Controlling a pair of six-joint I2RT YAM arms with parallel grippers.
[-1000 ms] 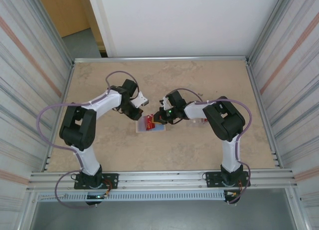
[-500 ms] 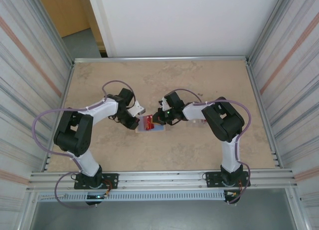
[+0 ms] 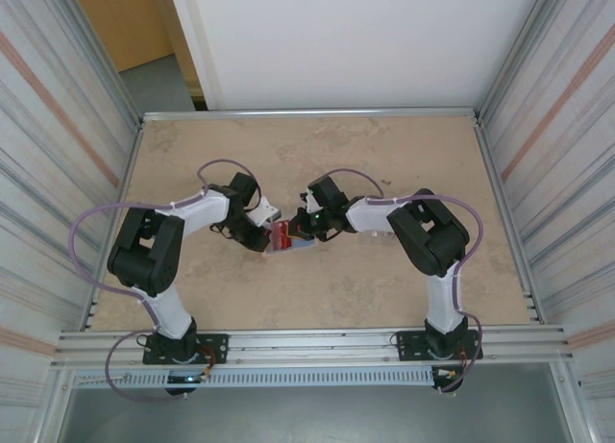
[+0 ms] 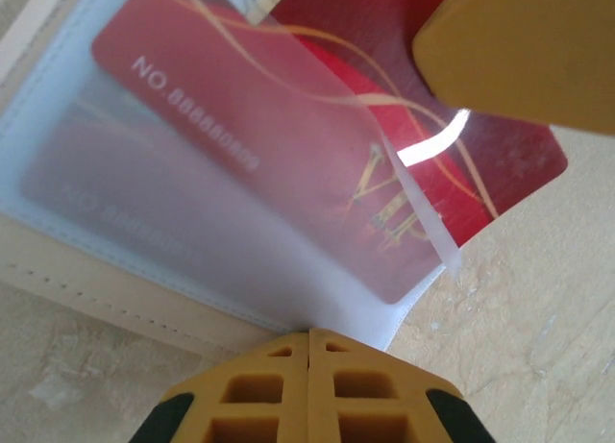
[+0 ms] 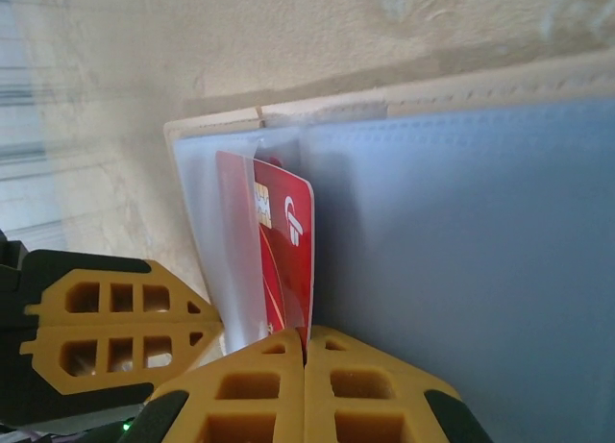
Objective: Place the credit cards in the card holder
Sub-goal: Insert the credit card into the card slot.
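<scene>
red credit card (image 5: 288,256), pinched in the closed right claw (image 5: 306,345), goes long edge first into the clear card holder (image 5: 461,270); closed left claw (image 4: 307,339) is at the holder's stitched outer edge.

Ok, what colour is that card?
The card is red with gold swirls and pale lettering; best in left wrist view.

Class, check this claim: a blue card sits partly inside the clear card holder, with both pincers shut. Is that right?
No: the card is red, not blue, as the left wrist view shows. It does sit partly inside the clear card holder, left pincer and right pincer shut.
</scene>
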